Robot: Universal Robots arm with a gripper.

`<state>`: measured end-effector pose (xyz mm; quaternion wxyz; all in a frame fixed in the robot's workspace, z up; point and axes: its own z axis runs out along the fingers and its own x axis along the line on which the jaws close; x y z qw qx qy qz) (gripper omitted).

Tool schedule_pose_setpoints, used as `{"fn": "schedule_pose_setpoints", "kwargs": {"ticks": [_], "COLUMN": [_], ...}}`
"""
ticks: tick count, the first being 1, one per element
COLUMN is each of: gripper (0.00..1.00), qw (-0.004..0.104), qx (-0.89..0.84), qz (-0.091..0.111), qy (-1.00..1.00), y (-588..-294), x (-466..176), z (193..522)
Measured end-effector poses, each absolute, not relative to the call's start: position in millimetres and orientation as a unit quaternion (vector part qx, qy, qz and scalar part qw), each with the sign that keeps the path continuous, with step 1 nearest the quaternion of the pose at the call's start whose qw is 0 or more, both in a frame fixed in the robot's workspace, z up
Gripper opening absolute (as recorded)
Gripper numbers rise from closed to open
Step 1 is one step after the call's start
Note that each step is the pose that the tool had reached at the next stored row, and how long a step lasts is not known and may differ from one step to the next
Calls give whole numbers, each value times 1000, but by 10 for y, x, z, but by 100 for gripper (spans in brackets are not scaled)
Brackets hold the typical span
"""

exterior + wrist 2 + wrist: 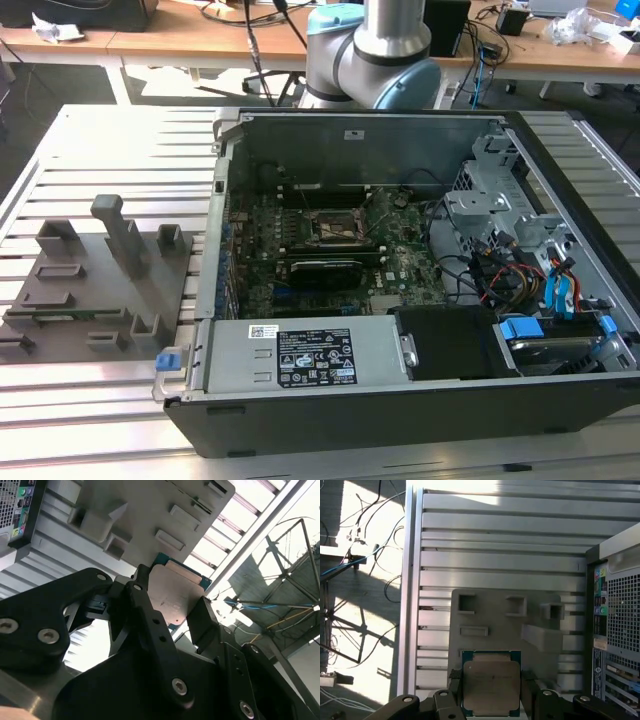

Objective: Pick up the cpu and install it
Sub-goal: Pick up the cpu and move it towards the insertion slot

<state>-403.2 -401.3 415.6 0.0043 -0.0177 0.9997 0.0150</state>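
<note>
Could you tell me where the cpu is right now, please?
In both wrist views the cpu is clamped in the gripper, lifted above the grey fixture plate that lies on the slatted table beside the computer case.

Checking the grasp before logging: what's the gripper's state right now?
Gripper: closed, holding the cpu between its jaws, as seen in both wrist views.

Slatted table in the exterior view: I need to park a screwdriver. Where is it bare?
Bare slats lie beyond the grey fixture and on its near side. The gap between fixture and computer case is tight; the case's inside is crowded.
</note>
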Motion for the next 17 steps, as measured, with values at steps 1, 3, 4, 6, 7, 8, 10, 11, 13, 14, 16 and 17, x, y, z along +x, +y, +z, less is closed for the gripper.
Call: {"fn": "schedule_pose_setpoints", "kwargs": {"ticks": [1, 3, 4, 6, 7, 8, 10, 11, 13, 14, 16, 17], "gripper": [55, 55, 55, 55, 55, 55, 55, 55, 55, 55, 55, 55], "qw": [4, 4, 4, 4, 4, 4, 4, 4, 4, 4, 4, 4], "qx": [-18, -18, -18, -18, -18, -18, -18, -18, -18, -18, -18, -18], "qz": [15, 15, 15, 15, 15, 15, 15, 15, 15, 15, 15, 15], "qy": [1000, 1000, 1000, 1000, 1000, 1000, 1000, 1000, 1000, 1000, 1000, 1000], "y": [-4013, -4013, -4012, -4012, -4012, -4013, -4013, -4013, -4013, -4013, -4012, -4012], "x": [-4015, -3969, -3955, -3894, -3870, -3849, -3803, -3765, -3695, -3661, -3627, -3596], "z": [4156, 4155, 4155, 4155, 4156, 4156, 4155, 4155, 4156, 4155, 4155, 4155]}}
